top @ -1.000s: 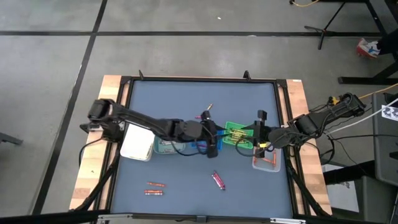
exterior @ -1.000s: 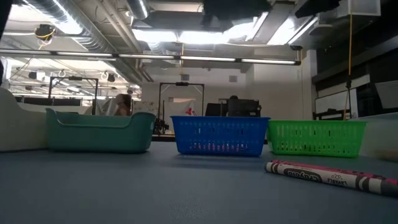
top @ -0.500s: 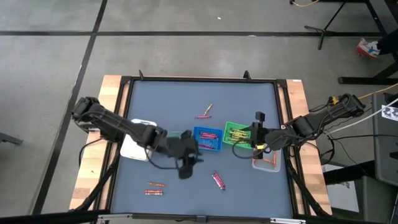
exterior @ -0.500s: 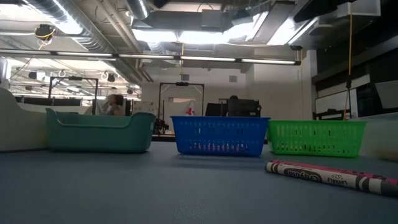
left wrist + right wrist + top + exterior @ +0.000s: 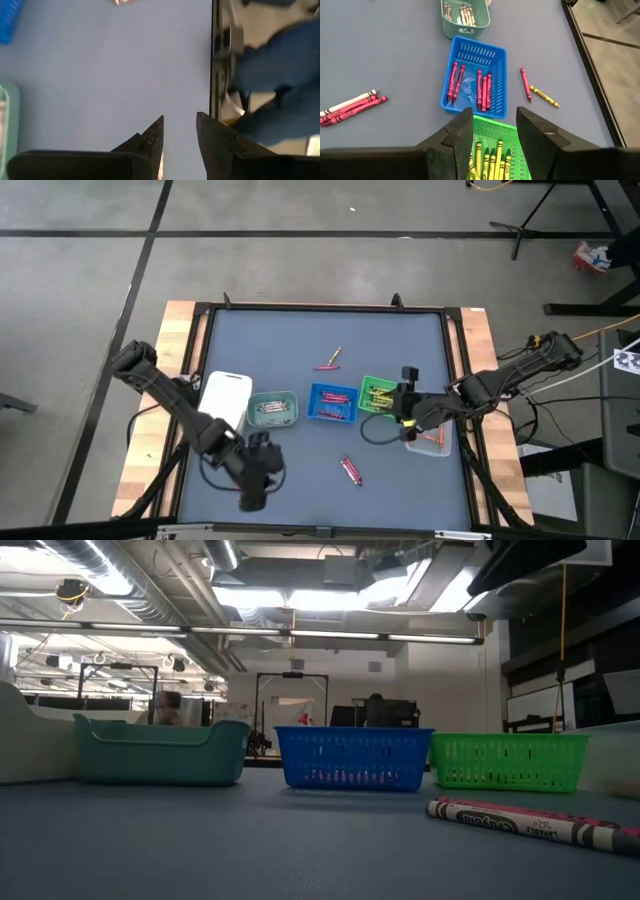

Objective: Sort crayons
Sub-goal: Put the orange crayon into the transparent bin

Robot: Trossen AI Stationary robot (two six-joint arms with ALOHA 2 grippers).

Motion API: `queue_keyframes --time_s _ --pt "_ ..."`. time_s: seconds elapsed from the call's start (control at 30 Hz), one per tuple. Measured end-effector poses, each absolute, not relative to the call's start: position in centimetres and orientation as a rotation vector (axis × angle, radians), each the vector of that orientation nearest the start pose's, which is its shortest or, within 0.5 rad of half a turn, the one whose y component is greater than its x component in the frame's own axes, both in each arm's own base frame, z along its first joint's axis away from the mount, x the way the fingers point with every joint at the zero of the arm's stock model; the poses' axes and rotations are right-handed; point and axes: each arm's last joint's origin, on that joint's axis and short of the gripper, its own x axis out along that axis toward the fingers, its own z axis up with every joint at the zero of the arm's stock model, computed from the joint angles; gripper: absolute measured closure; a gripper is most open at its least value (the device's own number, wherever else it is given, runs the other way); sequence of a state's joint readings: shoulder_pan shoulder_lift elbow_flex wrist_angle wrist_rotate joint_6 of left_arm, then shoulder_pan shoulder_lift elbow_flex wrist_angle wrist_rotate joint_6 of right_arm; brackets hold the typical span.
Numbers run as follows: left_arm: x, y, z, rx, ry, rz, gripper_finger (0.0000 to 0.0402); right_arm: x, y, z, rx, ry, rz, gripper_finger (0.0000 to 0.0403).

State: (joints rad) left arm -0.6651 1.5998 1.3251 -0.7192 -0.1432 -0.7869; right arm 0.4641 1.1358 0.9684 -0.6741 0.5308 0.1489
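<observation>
My left gripper [image 5: 255,483] hangs open over the table's near left part, and nothing is between its fingers [image 5: 178,135]. My right gripper [image 5: 405,406] stands open above the green tray [image 5: 492,150], which holds yellow and green crayons. Red crayons lie in the blue tray [image 5: 475,82], and grey ones in the teal tray [image 5: 465,14]. Loose crayons lie flat on the mat: two pink ones [image 5: 350,470] near the front, and a red one [image 5: 525,84] and a yellow one [image 5: 545,96] farther back.
A white tray [image 5: 225,395] stands left of the teal one. A clear tray [image 5: 432,442] with orange crayons sits at the right. The table's black rim [image 5: 214,75] runs close to my left gripper, and a person's blue trouser leg [image 5: 270,80] shows beyond it.
My left gripper has swung from above the blue tray toward the table's near left corner, turning as it went, and now points steeply down. It now hides the orange crayons that lay there. My right gripper has sunk a little over the green tray.
</observation>
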Motion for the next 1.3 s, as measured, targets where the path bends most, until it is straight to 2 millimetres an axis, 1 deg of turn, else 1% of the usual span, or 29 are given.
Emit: queue_keyframes --time_s 0.13,0.23,0.53,0.83,1.03,1.2,1.3 --pt "24.9 -22.0 27.1 -0.249 1.073 -0.117 0.0301 20.9 8.9 28.8 -0.261 0.746 -0.106 0.0253" --pt "24.1 -23.1 26.1 -0.184 1.105 -0.111 0.0301 21.2 9.1 28.8 -0.235 0.732 -0.076 0.0253" --pt "22.8 -25.2 22.8 -0.07 1.225 -0.046 0.0301 21.9 9.6 29.4 -0.178 0.654 -0.038 0.0253" --pt "23.2 -25.8 19.1 0.037 1.332 0.03 0.0301 22.0 9.6 29.5 -0.17 0.639 -0.037 0.0253" --pt "23.3 -25.9 17.1 0.094 1.39 0.072 0.0301 22.0 9.6 29.5 -0.17 0.639 -0.037 0.0253" --pt "23.6 -25.8 15.5 0.132 1.442 0.11 0.0301 22.0 9.6 29.5 -0.17 0.64 -0.037 0.0253" --pt "23.9 -25.4 14.9 0.143 1.467 0.139 0.0301 22.0 9.6 29.5 -0.17 0.639 -0.037 0.0253"
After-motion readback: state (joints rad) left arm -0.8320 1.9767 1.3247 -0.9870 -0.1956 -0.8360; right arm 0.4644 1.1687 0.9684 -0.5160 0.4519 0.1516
